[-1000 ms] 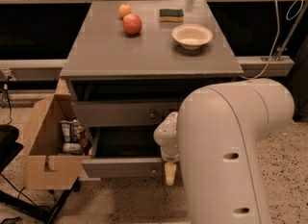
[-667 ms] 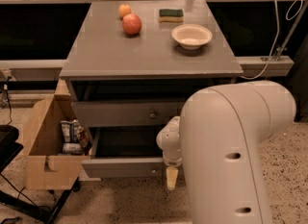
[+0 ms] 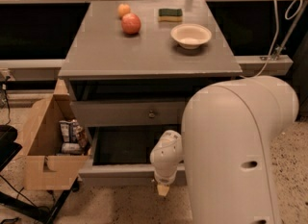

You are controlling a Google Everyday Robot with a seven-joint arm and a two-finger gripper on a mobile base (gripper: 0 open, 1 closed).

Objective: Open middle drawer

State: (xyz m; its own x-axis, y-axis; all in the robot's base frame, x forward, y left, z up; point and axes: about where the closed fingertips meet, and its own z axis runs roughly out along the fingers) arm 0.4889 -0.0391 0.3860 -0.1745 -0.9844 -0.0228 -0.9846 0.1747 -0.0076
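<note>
White arm (image 3: 236, 151) bulking low right, pincer (image 3: 163, 189) pointing down, lower centre

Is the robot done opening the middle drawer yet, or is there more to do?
Nearly done, it looks. Done: the middle drawer sticks out forward, its dark inside showing under the shut top drawer. In hand: the gripper hangs right at the open drawer's front edge. Left: probably just backing away, or maybe one more small pull.
</note>
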